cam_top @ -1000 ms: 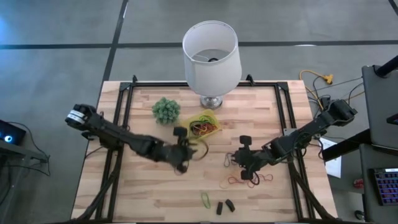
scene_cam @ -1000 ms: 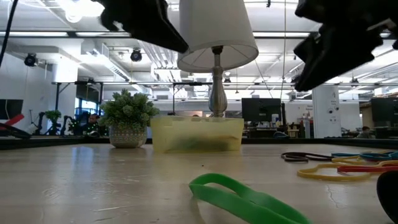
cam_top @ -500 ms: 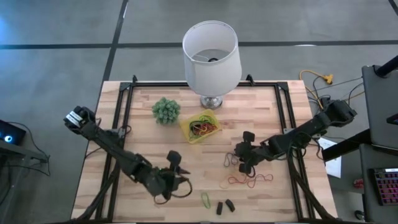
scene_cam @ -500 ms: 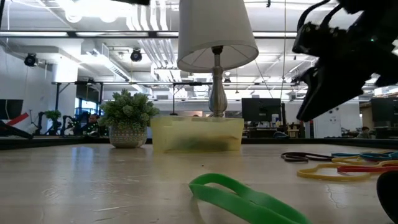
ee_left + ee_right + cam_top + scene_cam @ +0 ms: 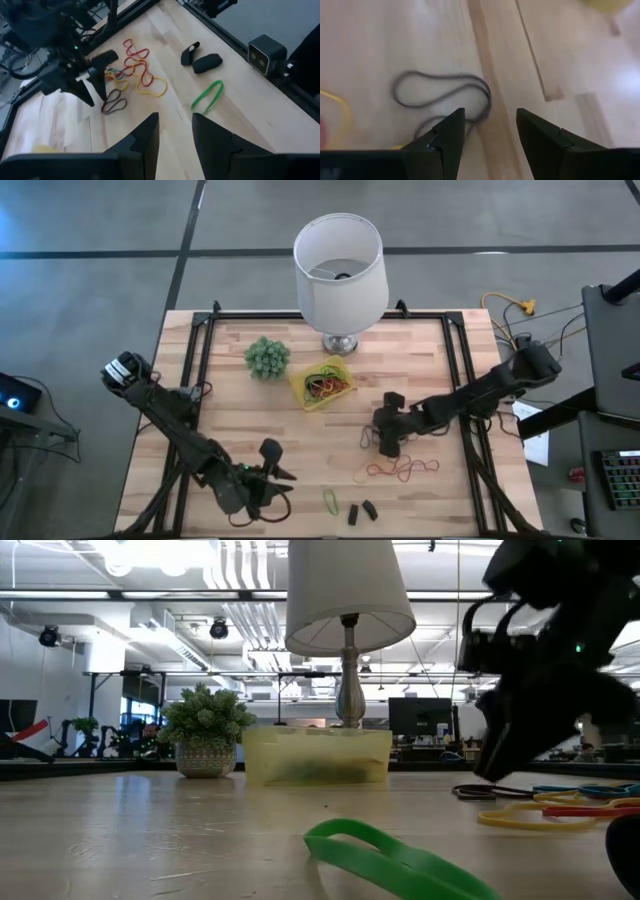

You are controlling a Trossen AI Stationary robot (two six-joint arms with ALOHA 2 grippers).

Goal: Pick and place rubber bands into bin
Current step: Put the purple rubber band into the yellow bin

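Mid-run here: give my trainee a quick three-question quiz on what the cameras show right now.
1. True or false: the right hand is over the black rubber band with its fingers apart.
2. Where does the green rubber band lie? A) in the yellow bin B) on the table near the front edge, beside two small dark pieces C) under the lamp
3. Fill in: the green ball plant stands on the ____ side of the bin in the high view.

Key: 1 true; 2 B; 3 left
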